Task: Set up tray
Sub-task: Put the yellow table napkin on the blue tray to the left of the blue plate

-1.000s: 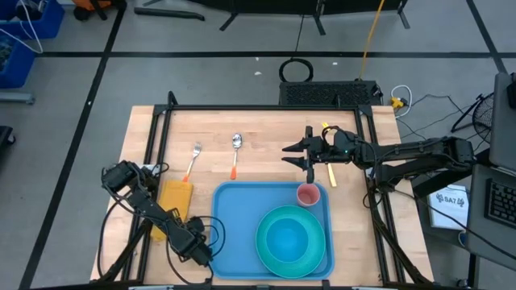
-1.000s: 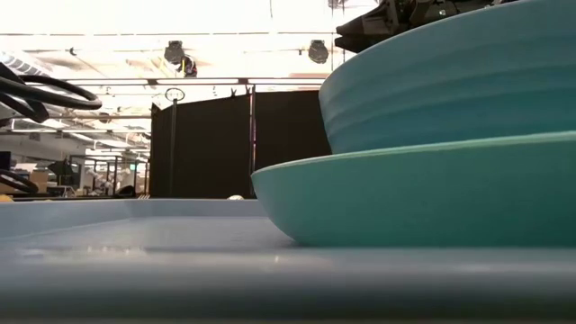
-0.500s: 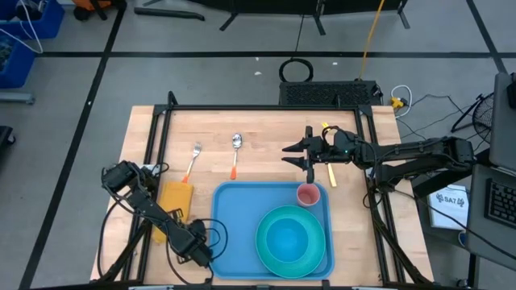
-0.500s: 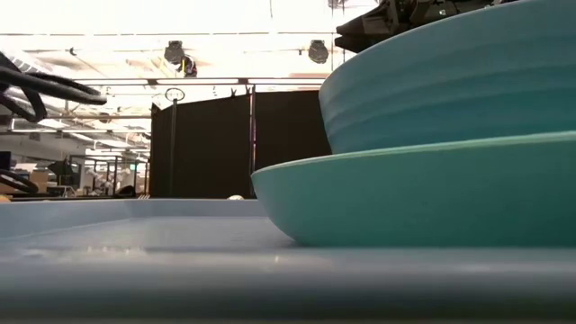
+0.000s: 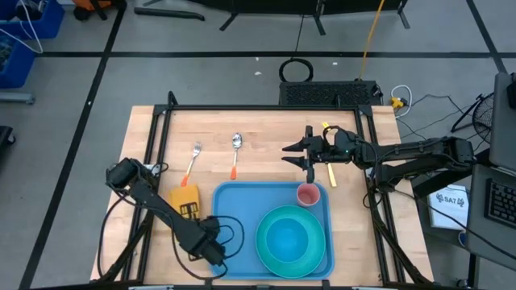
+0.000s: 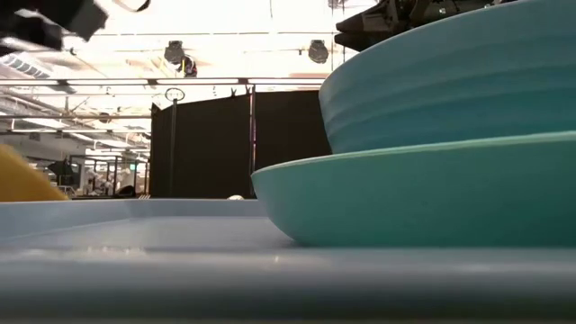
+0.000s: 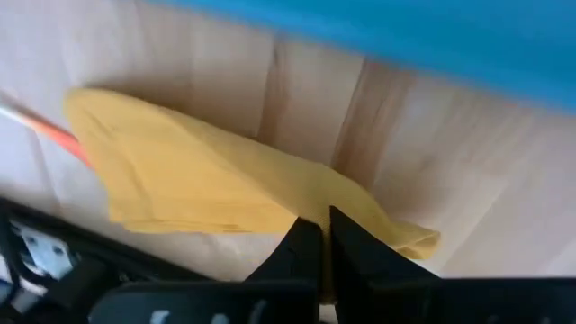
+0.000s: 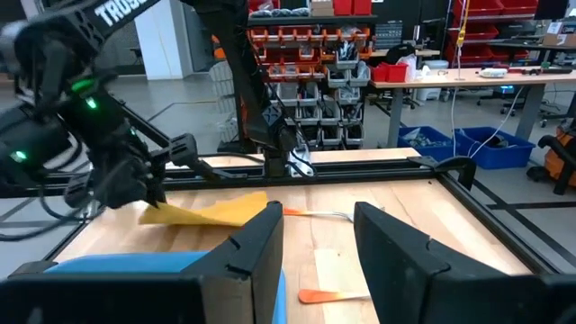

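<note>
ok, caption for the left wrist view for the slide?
Left gripper shut on the yellow napkin, lifting its corner off the wooden table beside the blue tray.

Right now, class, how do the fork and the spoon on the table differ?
The fork lies left of the spoon and slants; the spoon lies nearly straight. The fork ends in tines, the spoon in a rounded bowl. Both have orange handles, metal heads, and rest on the bare wood beyond the tray.

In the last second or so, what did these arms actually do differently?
The left gripper closed on the yellow napkin and lifted one end, dragging it toward the blue tray. The right gripper stayed open above the table, and the fork, spoon, plate and pink cup kept their places.
</note>
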`<control>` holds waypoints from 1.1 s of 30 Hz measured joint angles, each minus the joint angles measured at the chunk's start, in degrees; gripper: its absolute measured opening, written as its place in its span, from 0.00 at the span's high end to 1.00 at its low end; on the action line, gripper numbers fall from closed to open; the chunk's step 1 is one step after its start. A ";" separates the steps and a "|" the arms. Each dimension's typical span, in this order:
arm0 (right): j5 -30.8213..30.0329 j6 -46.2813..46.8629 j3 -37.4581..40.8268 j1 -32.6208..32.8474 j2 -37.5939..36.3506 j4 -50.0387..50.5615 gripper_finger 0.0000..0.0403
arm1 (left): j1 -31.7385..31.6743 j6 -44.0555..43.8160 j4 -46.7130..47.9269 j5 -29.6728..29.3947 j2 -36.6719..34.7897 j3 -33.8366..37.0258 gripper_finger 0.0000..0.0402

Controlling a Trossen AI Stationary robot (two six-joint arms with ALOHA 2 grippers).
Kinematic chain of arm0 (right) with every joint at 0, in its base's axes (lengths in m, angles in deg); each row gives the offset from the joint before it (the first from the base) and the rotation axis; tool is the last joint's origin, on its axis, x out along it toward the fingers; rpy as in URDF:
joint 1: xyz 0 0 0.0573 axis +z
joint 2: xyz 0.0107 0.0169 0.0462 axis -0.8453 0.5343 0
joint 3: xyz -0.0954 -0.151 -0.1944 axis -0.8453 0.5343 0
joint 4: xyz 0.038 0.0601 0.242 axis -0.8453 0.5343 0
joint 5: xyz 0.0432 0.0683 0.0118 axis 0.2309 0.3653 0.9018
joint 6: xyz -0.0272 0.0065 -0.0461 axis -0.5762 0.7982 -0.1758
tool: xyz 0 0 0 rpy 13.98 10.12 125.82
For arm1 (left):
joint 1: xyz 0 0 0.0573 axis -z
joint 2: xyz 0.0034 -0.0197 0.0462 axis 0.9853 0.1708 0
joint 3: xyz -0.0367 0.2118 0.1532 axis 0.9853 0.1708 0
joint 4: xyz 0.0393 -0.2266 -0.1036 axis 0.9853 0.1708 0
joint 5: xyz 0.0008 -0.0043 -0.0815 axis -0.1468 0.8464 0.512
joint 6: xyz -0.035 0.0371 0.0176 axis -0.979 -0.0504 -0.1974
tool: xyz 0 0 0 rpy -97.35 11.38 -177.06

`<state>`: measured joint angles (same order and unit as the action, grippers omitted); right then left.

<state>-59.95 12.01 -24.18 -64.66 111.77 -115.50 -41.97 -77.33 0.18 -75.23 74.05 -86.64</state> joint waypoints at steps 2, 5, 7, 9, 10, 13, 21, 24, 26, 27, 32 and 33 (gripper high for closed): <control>0.00 0.00 0.00 0.00 0.00 0.02 0.67 | -1.12 1.47 0.43 -1.47 0.00 -2.13 0.99; 0.00 -0.02 0.00 0.00 0.00 0.00 0.67 | -2.88 4.31 1.43 -4.06 -0.02 -4.77 0.99; 0.00 -0.02 0.00 0.00 0.00 0.02 0.67 | -4.06 6.06 1.46 -5.70 -0.04 -5.70 0.99; 0.00 -0.07 0.00 0.00 0.00 0.02 0.67 | -5.20 8.12 1.39 -6.58 -0.04 -6.43 0.99; 0.01 -0.09 0.00 0.00 0.00 0.02 0.67 | -5.82 9.20 1.23 -6.87 -0.04 -6.76 0.99; 0.02 -0.16 0.00 0.00 0.00 -0.06 0.67 | -7.21 11.96 -0.16 -7.19 -0.04 -7.33 0.99; 0.00 -0.21 0.00 0.00 0.00 -0.16 0.67 | -8.18 18.50 -1.34 -7.94 -0.04 -10.53 0.99; 0.00 -0.20 0.00 0.00 0.00 -0.15 0.67 | -8.20 21.60 -3.80 -9.28 -0.04 -12.48 0.99; 0.00 -0.20 0.00 0.00 0.00 -0.15 0.67 | -8.20 24.06 -6.28 -10.14 -0.04 -13.45 0.99; 0.00 -0.21 0.00 0.00 0.00 -0.15 0.67 | -8.19 25.04 -7.50 -10.70 -0.04 -13.76 0.99; 0.00 -0.12 0.00 0.00 0.00 -0.15 0.67 | -8.65 31.66 -14.37 -11.13 -0.04 -14.04 0.99; 0.00 -0.13 0.00 0.00 0.00 -0.17 0.67 | -8.67 33.46 -16.23 -11.15 -0.04 -14.04 0.99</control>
<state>-59.95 11.88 -24.18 -64.66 111.77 -115.67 -50.64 -43.87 -16.05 -86.39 74.01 -100.69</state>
